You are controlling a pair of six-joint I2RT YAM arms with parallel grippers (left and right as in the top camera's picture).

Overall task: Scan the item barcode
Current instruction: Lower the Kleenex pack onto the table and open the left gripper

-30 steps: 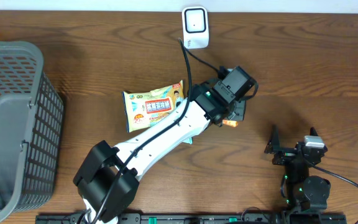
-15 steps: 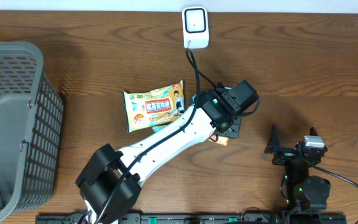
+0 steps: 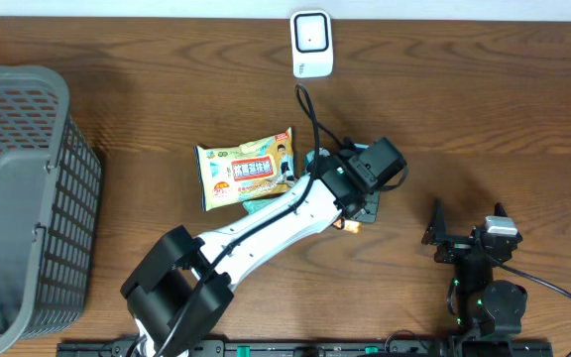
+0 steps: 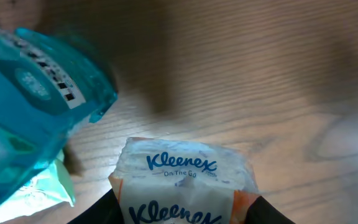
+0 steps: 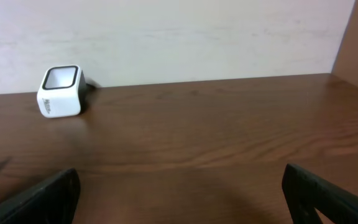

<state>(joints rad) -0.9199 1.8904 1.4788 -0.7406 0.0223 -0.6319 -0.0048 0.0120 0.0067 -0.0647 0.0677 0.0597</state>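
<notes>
Clamping a soft, crinkly Kleenex pack (image 4: 180, 177) at bottom centre, the left gripper (image 4: 182, 214); right gripper (image 5: 182, 199) gapes wide over the grained wooden table (image 5: 229, 124).

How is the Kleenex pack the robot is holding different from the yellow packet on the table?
The Kleenex pack is white with blue letters and orange edges; the yellow packet is yellow and green with a picture on it. The Kleenex pack sits pinched between the left gripper's fingers; the yellow packet lies flat on the table, with nothing holding it. Both are soft wrapped packs.
</notes>
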